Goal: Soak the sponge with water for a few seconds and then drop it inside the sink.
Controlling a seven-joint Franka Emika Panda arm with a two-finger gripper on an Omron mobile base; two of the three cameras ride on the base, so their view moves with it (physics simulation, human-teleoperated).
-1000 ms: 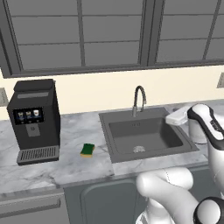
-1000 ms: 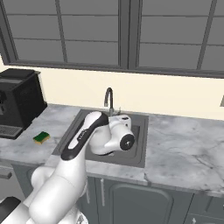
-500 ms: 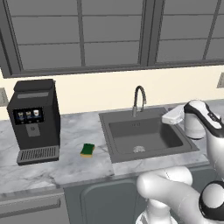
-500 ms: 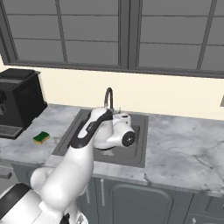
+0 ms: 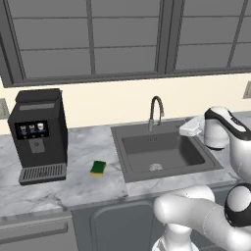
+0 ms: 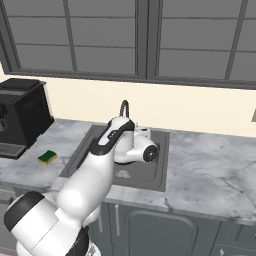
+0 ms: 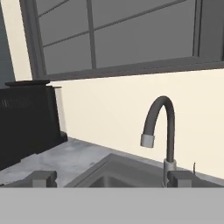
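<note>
The sponge (image 5: pixel 98 168) (image 6: pixel 48 157), green on top and yellow below, lies flat on the marble counter left of the sink (image 5: pixel 142 147) (image 6: pixel 156 172). My gripper (image 5: pixel 182 130) hangs over the sink's right side, well away from the sponge and pointing at the gooseneck faucet (image 5: pixel 156 110) (image 7: pixel 159 127). In the hand view the gripper (image 7: pixel 111 179) is open, with its two fingertips (image 7: pixel 41 178) far apart and nothing between them. The water is out of view. In the right base view my forearm crosses the basin and hides the hand.
A black coffee machine (image 5: pixel 39 132) (image 6: pixel 20 117) stands on the counter left of the sponge. The wall and dark windows rise right behind the faucet. Marble counter (image 6: pixel 215 165) stretches to the right of the sink.
The hand has shifted a little to the left over the sink, toward the faucet. The sponge has not moved and the jaws have stayed open.
</note>
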